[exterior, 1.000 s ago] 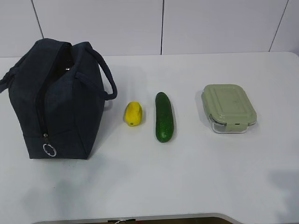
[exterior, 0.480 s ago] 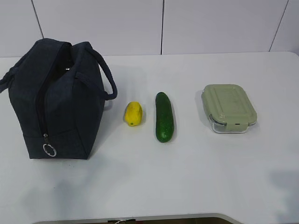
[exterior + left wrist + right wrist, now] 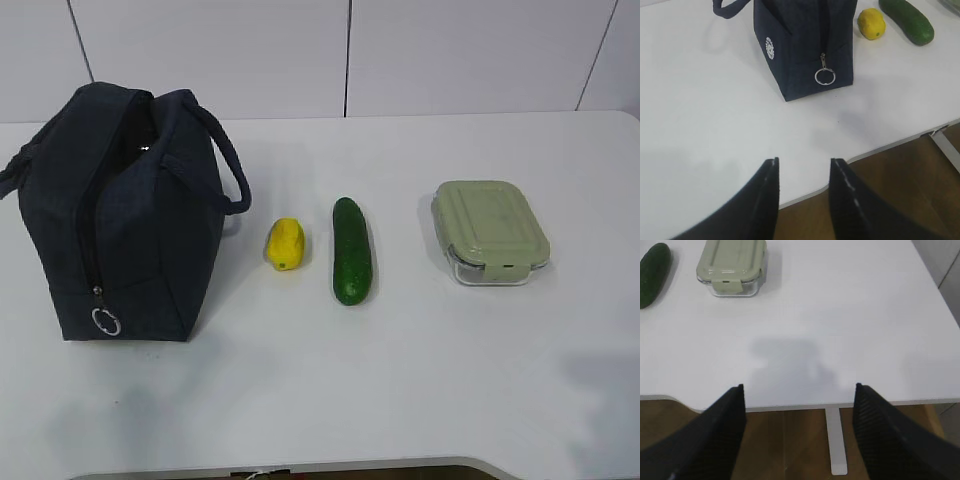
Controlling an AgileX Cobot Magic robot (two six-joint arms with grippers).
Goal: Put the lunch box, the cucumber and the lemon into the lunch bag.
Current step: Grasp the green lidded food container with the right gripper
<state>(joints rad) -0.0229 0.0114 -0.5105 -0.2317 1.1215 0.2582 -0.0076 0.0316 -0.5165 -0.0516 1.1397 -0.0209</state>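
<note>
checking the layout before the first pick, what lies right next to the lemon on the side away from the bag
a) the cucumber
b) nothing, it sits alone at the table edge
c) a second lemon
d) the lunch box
a: in the exterior view the lemon lies between the bag and the cucumber, with the lunch box further right beyond the cucumber.

lab-style test bench, plain white table [image 3: 400, 380] on white metal leg [image 3: 836, 445], blank white panelled wall [image 3: 450, 55] behind, brown floor [image 3: 880, 200] below, props lined up in a row, no household clutter
</note>
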